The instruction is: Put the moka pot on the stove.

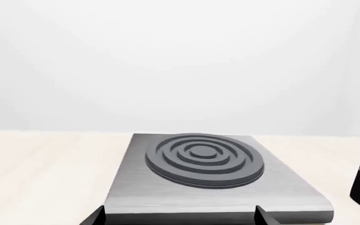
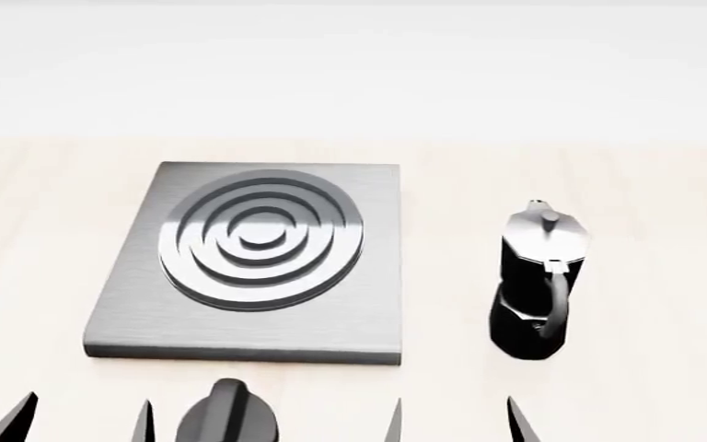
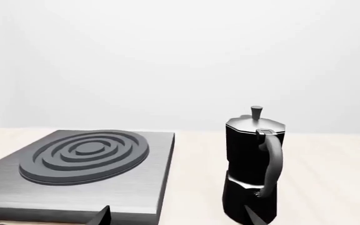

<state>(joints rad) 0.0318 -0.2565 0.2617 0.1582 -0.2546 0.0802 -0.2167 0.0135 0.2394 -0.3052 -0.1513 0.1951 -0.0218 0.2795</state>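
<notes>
Pale wooden table (image 2: 648, 184), moka pot (image 2: 536, 281) just beyond right end effector (image 2: 452, 422), apart

One moka pot (image 2: 538, 281); one stove (image 2: 255, 262); one knob (image 2: 228, 416); two grippers

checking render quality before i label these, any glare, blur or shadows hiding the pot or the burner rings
Head view: bright sheen across the stove rings, still readable; moka pot sharp, lid glinting. Left wrist view: stove evenly lit, pot cropped by the frame edge. Right wrist view: pot body nearly solid black, facets faint. No blur; shadows barely visible anywhere.
</notes>
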